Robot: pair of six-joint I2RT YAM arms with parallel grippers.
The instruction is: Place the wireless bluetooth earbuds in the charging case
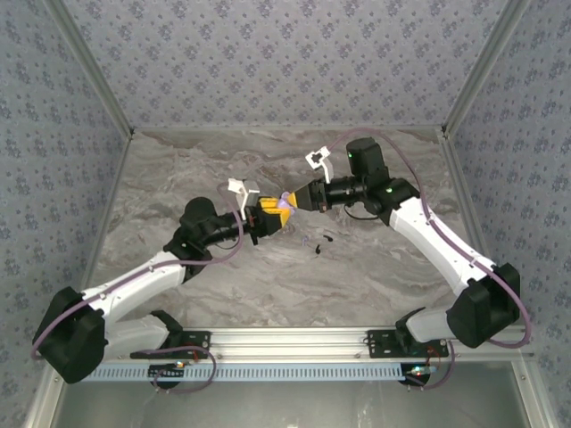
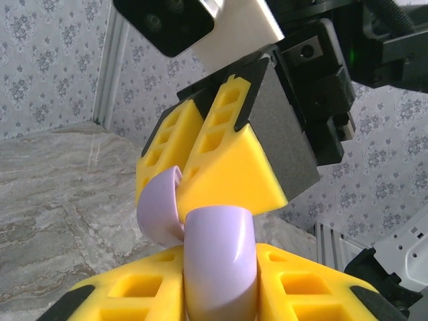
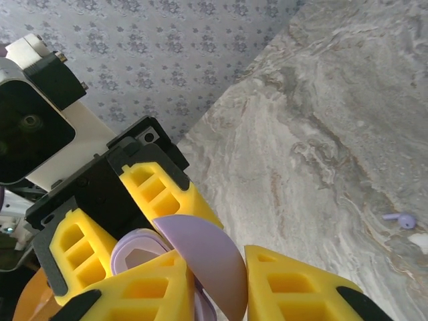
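Both arms [image 1: 443, 236] are bent in over mid-desk, with the charging case [image 2: 221, 261] clamped by both the left gripper [image 1: 275, 214] and right gripper [image 1: 299, 200].

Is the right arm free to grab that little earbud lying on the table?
Probably not yet: the right gripper is clamped on the charging case. The earbud itself lies in the open.

Both arms meet over the middle of the table [image 1: 384, 267], with the case [image 1: 285, 203] held off it between them. The left gripper [image 1: 275, 212] sits on the case's left, body between its fingers. The right gripper [image 1: 297, 200] sits on the case's right, with the lid [image 2: 160, 207] between its fingers. The earbuds [image 1: 317, 247] lie on the table just in front of the case, a bit right, close together.
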